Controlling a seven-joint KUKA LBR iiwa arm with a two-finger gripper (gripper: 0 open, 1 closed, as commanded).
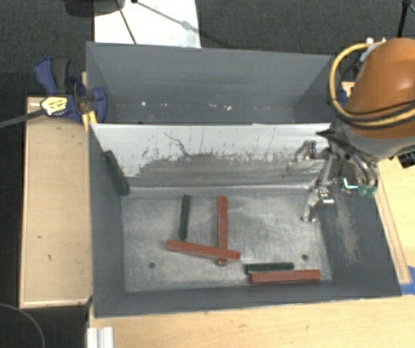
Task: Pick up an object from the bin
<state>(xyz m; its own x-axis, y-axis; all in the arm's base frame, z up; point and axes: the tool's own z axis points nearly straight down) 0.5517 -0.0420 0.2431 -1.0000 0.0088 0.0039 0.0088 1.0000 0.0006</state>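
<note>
The gripper [318, 203] hangs near the bin's [193, 85] right wall — released or clenched, cannot tell — apart from the sticks [222, 227].

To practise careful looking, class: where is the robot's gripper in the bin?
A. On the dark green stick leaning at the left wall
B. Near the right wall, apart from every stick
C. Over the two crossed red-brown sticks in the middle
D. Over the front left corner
B: the gripper hangs by the right wall of the bin, and the nearest things, a dark green stick and a red-brown stick, lie apart from it toward the front.
</note>
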